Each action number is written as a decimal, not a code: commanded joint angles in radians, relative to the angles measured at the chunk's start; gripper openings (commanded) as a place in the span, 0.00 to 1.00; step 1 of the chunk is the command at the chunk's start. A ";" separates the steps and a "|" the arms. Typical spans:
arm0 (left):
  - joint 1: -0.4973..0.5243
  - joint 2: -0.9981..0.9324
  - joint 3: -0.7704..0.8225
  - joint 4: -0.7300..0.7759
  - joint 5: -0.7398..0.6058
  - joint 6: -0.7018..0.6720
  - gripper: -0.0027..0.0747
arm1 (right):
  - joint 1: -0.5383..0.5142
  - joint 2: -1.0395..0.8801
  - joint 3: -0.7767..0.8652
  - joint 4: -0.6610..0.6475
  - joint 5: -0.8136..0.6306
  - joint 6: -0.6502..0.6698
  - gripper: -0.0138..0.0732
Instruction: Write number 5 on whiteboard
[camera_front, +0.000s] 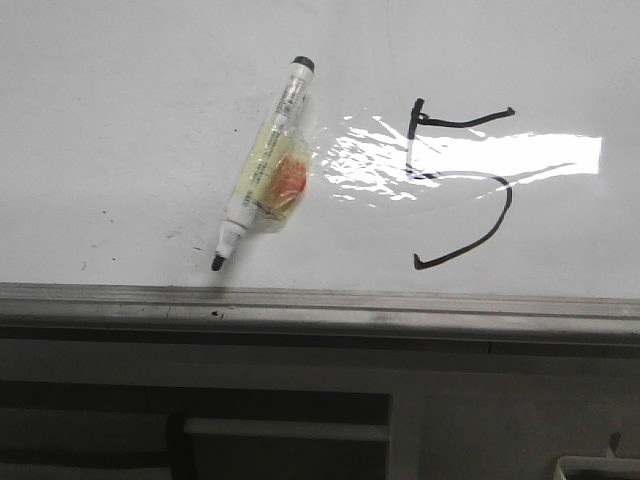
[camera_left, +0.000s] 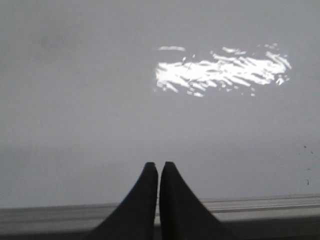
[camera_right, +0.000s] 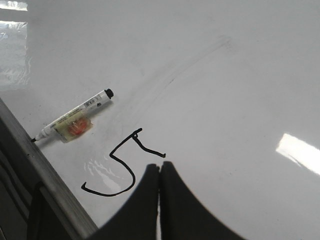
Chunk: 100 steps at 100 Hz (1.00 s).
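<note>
My thin black angular marker-drawn 5 (camera_front: 460, 190) sits finished on the glossy white whiteboard (camera_front: 120, 120); uncapped white marker (camera_front: 262, 167) laid aside, my left claw (camera_left: 158, 167) and right claw (camera_right: 159, 167) together, empty

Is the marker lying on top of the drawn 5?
No, the marker lies apart from the number 5, with bare whiteboard between them.

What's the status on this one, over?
Left end effector shut, empty. Right end effector shut, empty. Number 5 drawn on whiteboard. Marker lying uncapped left of it; nothing obstructing.
</note>
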 joint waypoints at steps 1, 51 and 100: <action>0.008 0.009 0.024 0.001 -0.082 -0.072 0.01 | -0.002 0.023 -0.022 -0.055 -0.033 0.002 0.11; 0.008 0.008 0.022 0.050 0.069 -0.072 0.01 | -0.002 0.023 -0.022 -0.055 -0.033 0.002 0.11; 0.008 0.008 0.022 0.050 0.069 -0.072 0.01 | -0.002 0.023 -0.022 -0.055 -0.033 0.002 0.11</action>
